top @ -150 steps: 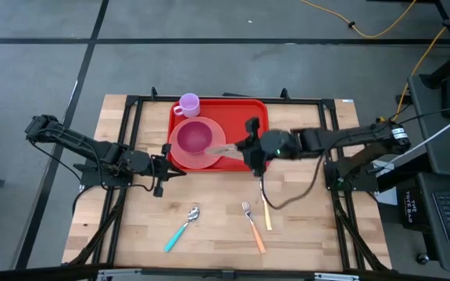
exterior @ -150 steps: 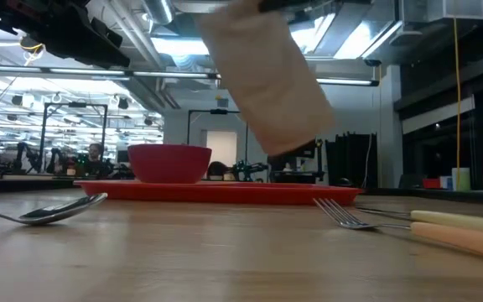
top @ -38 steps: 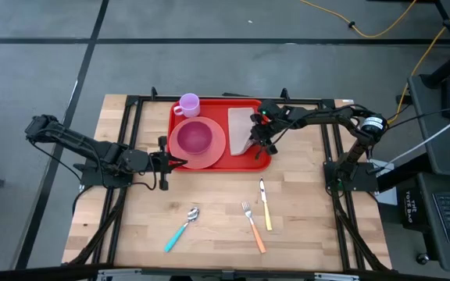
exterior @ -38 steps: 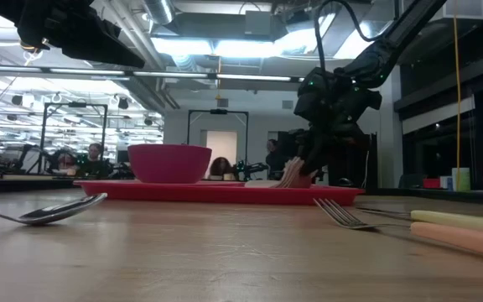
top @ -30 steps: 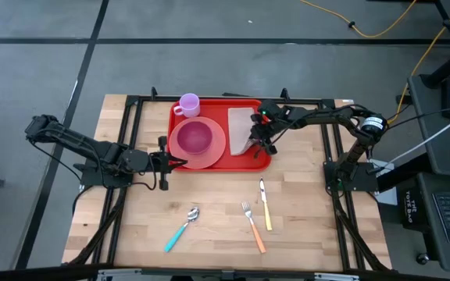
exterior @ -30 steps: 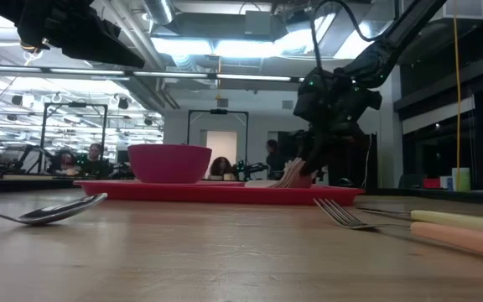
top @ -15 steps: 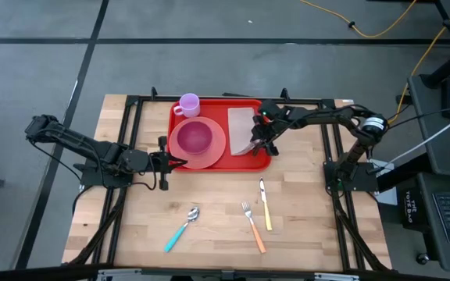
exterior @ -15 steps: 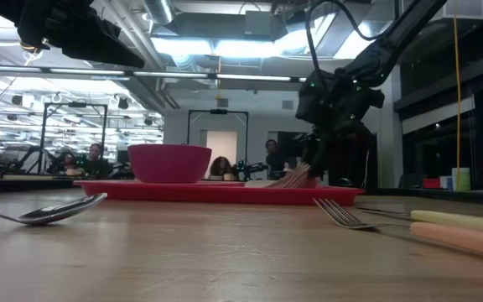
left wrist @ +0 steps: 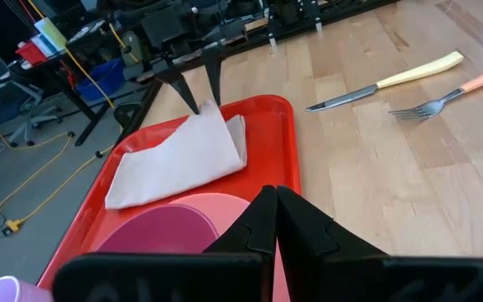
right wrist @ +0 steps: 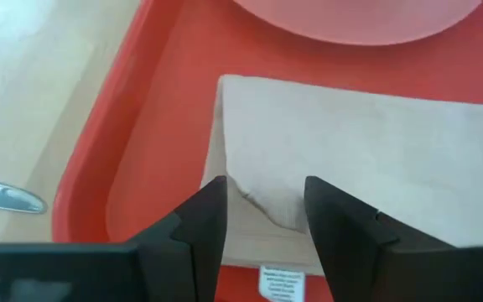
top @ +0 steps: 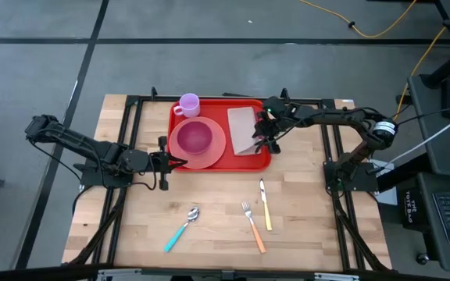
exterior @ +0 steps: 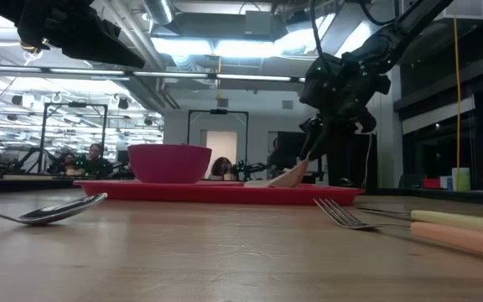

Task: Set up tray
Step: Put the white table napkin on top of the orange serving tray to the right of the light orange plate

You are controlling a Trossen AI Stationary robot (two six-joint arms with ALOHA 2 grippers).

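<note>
We see the large bright red rectangular plastic tray (top: 220,160) lying at the far middle of the light wooden surface (top: 209,211). On it stand a round pink plate with a pink bowl (top: 196,140) and, at the back left corner, a small lilac plastic cup (top: 188,104). A folded beige paper napkin (top: 244,129) lies on the right part of the tray.

The right gripper (top: 265,129) is above the right edge of the tray, at the napkin's right side. Its fingers (right wrist: 198,220) stand apart, one on each side of the napkin's edge. In the low view one corner of the napkin (exterior: 290,175) is lifted up toward the gripper; we cannot tell if the fingers touch it. Compared with one second ago, the gripper is higher and a little farther back, and the napkin corner has risen with it. Five seconds ago the napkin hung in the air under this gripper; now it rests on the tray.

The left gripper (top: 175,162) is closed and empty, just beside the left edge of the tray, in the same place as before.

On the near part of the surface lie a spoon with a teal handle (top: 183,228), a fork with an orange handle (top: 252,226) and a knife with a yellow handle (top: 265,204), all unmoved.
</note>
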